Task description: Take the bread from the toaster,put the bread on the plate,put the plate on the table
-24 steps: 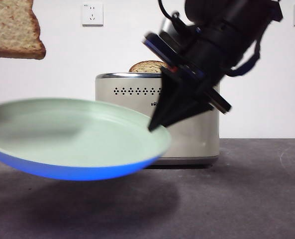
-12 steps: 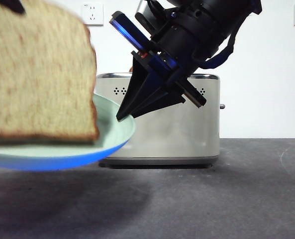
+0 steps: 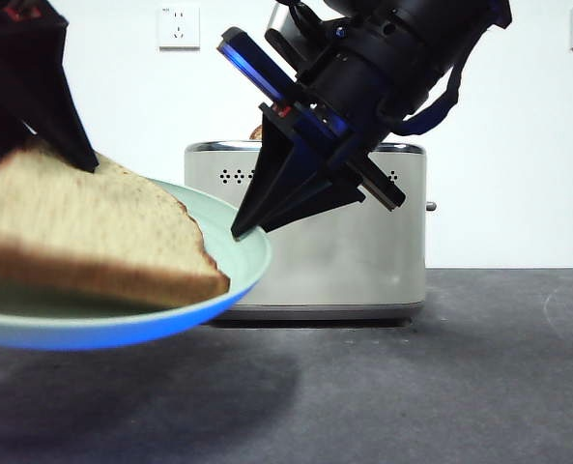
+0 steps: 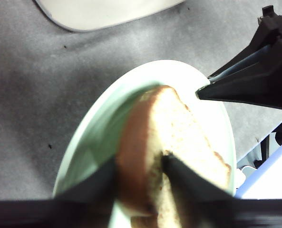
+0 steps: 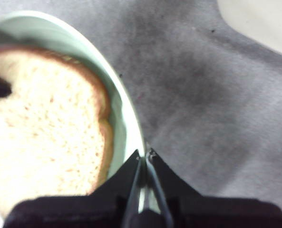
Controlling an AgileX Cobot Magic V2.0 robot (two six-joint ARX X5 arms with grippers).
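The toaster is partly hidden behind the plate.

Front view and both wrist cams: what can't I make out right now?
- Toaster, front view: the right gripper and arm cover its slots and most of the second slice.
- Plate, front view: cut off at the picture's side edge.
- Bread, left wrist view: blurred near the left gripper; its near end is behind the jaws.
- Table under the plate: only shadow shows.
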